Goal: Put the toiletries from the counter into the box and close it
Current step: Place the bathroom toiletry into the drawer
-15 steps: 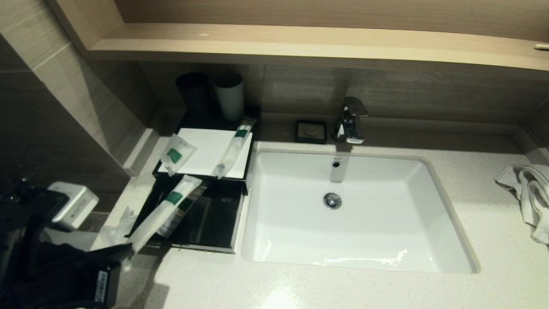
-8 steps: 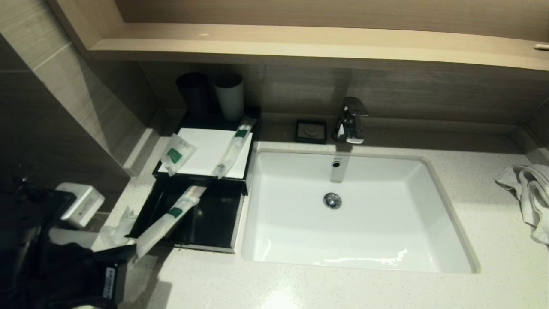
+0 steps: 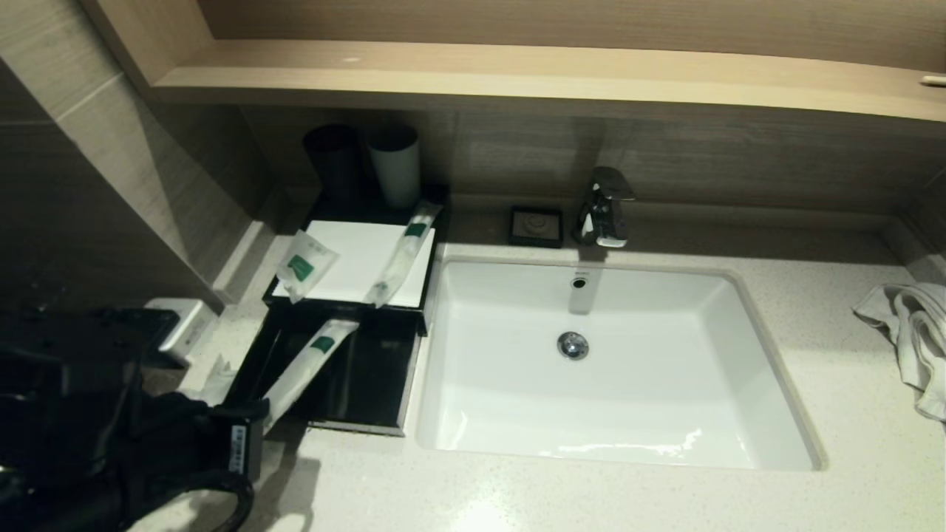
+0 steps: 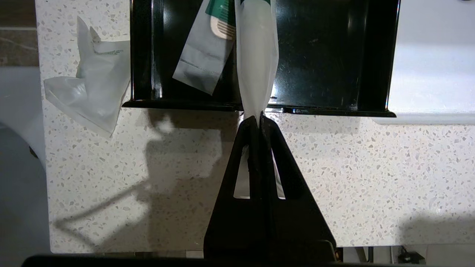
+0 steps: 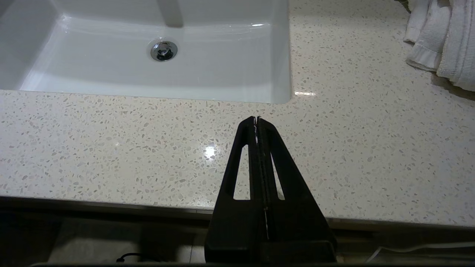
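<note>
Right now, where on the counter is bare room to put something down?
The counter is bare in front of the basin, and between the basin and the towel. It is crowded at the box: the left hand grips a long packet over the drawer, and a crumpled packet lies beside.

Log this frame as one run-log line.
left gripper: shut on long translucent white packet, over shallow black drawer | right gripper: shut, parked over speckled beige counter

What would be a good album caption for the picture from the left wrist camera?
Left gripper, pinched shut on a long white packet, holds it over the open black drawer while a crumpled packet waits on the counter.
</note>
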Tool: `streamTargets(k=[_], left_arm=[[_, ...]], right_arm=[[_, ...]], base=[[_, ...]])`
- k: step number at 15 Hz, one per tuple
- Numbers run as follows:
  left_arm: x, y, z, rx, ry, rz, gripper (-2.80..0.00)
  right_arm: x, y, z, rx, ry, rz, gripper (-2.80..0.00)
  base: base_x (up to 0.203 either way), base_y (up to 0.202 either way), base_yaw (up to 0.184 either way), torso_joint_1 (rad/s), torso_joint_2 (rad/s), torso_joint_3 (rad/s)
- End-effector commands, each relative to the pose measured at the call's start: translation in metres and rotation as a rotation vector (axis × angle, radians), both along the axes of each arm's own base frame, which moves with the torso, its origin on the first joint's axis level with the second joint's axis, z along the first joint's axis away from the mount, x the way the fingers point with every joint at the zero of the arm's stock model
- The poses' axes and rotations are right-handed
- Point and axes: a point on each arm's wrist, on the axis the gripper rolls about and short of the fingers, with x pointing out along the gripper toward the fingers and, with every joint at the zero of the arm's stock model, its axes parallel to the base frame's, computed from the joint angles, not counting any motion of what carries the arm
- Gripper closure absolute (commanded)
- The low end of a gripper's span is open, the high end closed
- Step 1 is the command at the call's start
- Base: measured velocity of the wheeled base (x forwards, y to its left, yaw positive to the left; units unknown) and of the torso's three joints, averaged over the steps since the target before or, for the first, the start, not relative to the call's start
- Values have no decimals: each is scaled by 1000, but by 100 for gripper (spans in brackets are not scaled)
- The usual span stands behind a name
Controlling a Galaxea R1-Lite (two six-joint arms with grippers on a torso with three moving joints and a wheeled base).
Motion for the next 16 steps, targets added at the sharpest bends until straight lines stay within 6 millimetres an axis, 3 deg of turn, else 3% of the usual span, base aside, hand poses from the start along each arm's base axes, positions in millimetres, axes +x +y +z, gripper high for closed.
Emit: streamTargets(k=[1,7,16], left_arm=[[9,-7,-8,18,27,6,0],[27,-17,-23,18,64,36,0],[52,-24,-26,-15,26,77,0]], right_arm=[[0,0,0,0,0,-1,0],[0,0,0,0,0,1,0],[0,0,0,0,0,1,0]], base=[[0,0,0,0,0,0],[0,0,0,0,0,0],[0,0,0,0,0,0]])
